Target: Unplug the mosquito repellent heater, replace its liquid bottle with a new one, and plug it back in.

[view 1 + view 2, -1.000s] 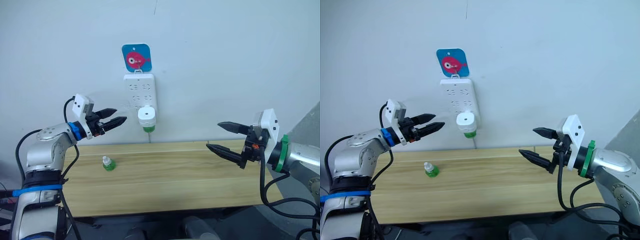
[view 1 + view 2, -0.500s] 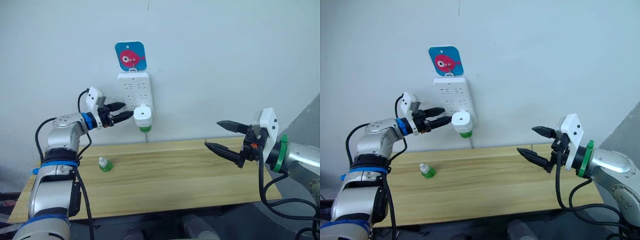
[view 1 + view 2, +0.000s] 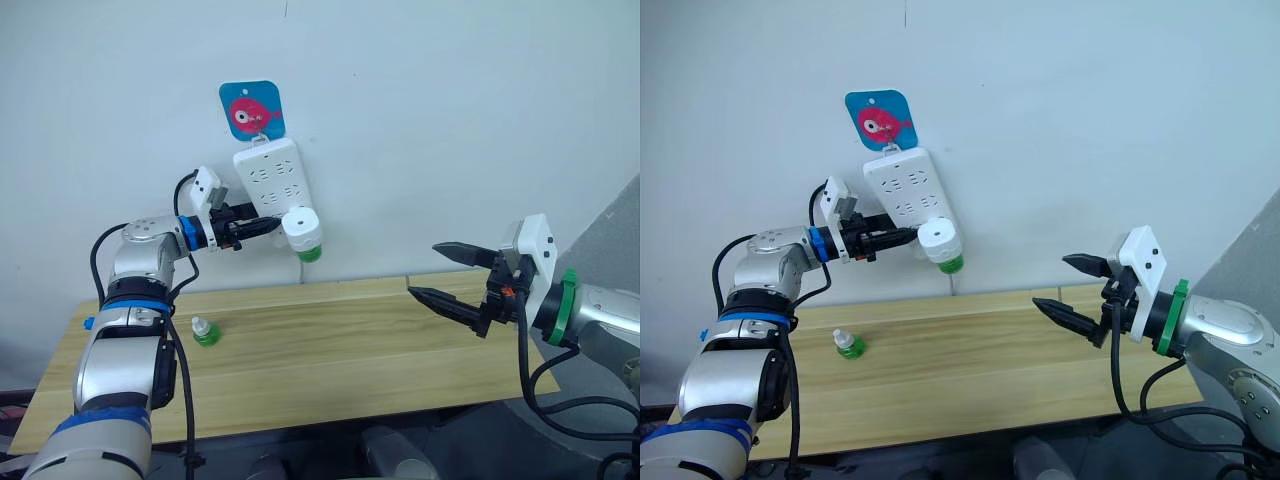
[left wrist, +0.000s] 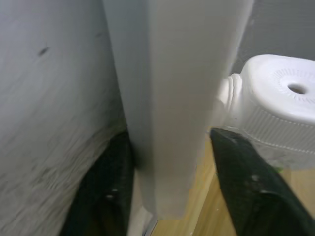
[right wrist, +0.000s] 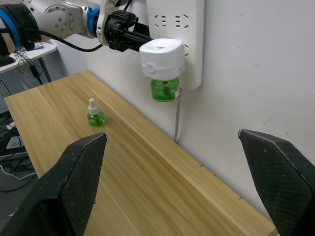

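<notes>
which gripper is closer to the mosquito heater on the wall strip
Left. The left gripper sits right beside the mosquito repellent heater, straddling the power strip; the right gripper hangs apart over the table's far end.

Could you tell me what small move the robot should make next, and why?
Probably bring the right gripper across toward the mosquito repellent heater: it is plugged into the tilted power strip, the left gripper is at that strip, and the right hangs open, apart.

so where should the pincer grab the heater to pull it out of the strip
Grip the heater by its white ribbed body, one finger on each flat side, coming in from the robot's right, level with the wall. The body stands proud of the power strip, while the green bottle beneath it is rounder and may unscrew.
</notes>
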